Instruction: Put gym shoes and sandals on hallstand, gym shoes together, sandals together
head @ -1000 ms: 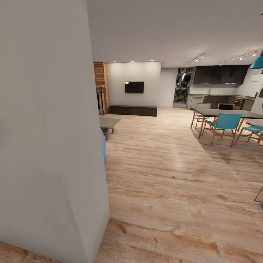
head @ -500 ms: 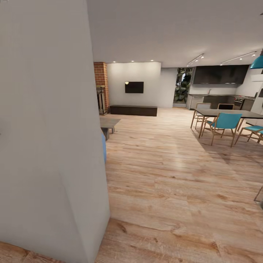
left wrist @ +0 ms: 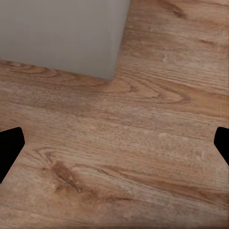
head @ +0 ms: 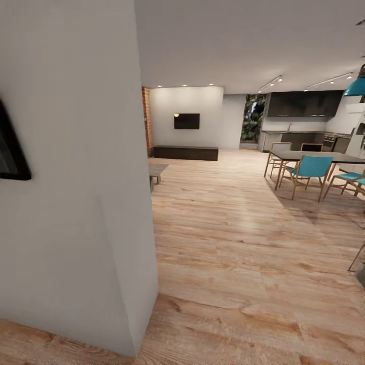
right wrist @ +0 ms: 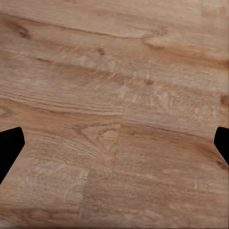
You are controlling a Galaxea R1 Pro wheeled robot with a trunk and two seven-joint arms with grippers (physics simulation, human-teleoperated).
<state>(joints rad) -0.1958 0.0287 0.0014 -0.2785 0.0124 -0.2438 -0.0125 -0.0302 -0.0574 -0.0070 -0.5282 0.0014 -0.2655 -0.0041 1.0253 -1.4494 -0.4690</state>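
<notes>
Left gripper: fingers spread wide, dark fingertips at opposite frame edges, nothing between them. Right gripper: same wide spread, fingertips apart, nothing held. Both point downward.

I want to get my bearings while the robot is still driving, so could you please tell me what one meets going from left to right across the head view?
Dark frame on the wall → grey wall corner → low dark cabinet → plant wall → blue dining chair → teal pendant lamp.
</notes>
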